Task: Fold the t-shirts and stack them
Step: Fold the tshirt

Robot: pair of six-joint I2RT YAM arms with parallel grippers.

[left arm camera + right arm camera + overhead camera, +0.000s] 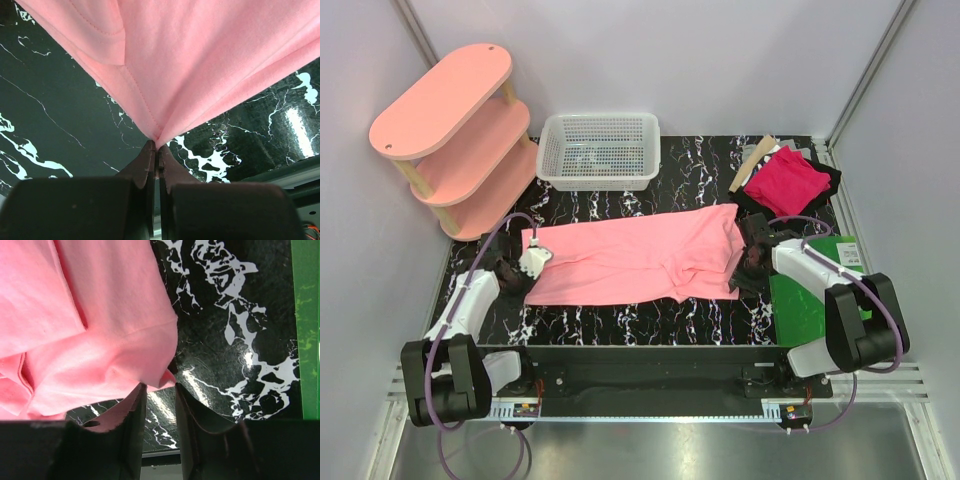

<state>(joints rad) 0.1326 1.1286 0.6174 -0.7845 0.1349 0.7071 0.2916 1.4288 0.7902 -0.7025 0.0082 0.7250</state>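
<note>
Black marble-look tabletop [620,322], white veins, glossy. White mesh basket [553,160] at far edge, left of centre, standing rim up. Pale-pink oval shelf unit [442,100] in far-left corner: three tiers on light wooden posts, lowest tier just beside basket. Glossy green mat [798,305] flat at tabletop's right side, toward near edge, partly hidden. Tan flat strip [750,168] right of basket, angled; kind unclear. Dark cloth [832,180] bunched near far-right corner. Pale walls [720,60] on three sides. Metal rail [650,408] along near edge.

No lettering, number or brand reads anywhere near my left pincer [157,145] or right pincer [160,387]; the soft salmon-pink cloth t-shirt [640,255] between them is plain.
</note>
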